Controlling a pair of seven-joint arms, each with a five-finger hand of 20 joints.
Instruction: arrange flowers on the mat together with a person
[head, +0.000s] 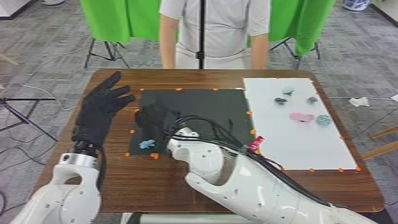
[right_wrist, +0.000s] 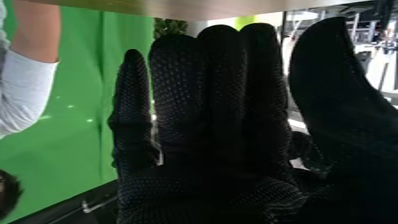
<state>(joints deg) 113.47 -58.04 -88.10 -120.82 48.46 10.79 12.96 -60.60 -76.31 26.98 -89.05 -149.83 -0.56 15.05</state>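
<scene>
Flowers (head: 302, 117) set out on white sheet (head: 302, 145), likely for easy picking. Blue flower (head: 147, 144) on black mat (head: 209, 100), near-left corner, perhaps starting the arrangement. Right robot hand (right_wrist: 213, 120) over mat, open and empty; left robot hand (head: 105, 102) relaxed beside mat, presumably leaving room.

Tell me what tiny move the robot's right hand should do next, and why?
I'd probably swing the right hand away from above the black mat toward the pink flower. Its fingers are straight, a blue flower lies on that mat, and the pink one is on the white mat.
</scene>
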